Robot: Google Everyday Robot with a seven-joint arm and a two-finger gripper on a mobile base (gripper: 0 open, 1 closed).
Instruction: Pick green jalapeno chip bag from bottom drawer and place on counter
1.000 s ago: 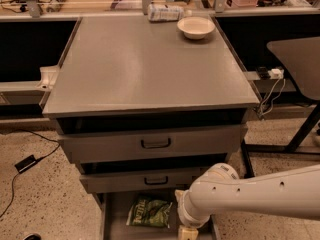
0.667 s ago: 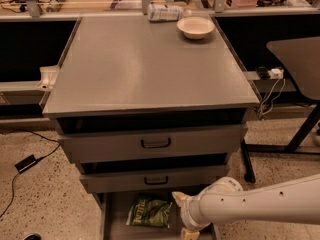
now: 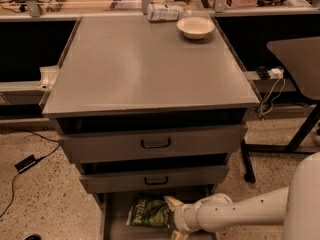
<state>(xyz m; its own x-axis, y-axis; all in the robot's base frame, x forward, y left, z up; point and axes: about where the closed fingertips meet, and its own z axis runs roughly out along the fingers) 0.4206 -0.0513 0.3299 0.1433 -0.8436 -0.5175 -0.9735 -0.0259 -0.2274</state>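
Inside the bottom drawer (image 3: 113, 220), the green jalapeno chip bag (image 3: 149, 213) lies flat. At its right edge, the gripper (image 3: 173, 217) sits low, fingers apart. On the counter (image 3: 145, 69), a bowl (image 3: 195, 27) stands

**Lower, and further left**

The arm (image 3: 240, 211) has sunk from a raised bend to a low, level reach at lower right — its gripper (image 3: 173, 217) has slid left, fingers (image 3: 172, 202) spread, to the right edge of the green jalapeno chip bag (image 3: 149, 213) in the bottom drawer (image 3: 116, 224).
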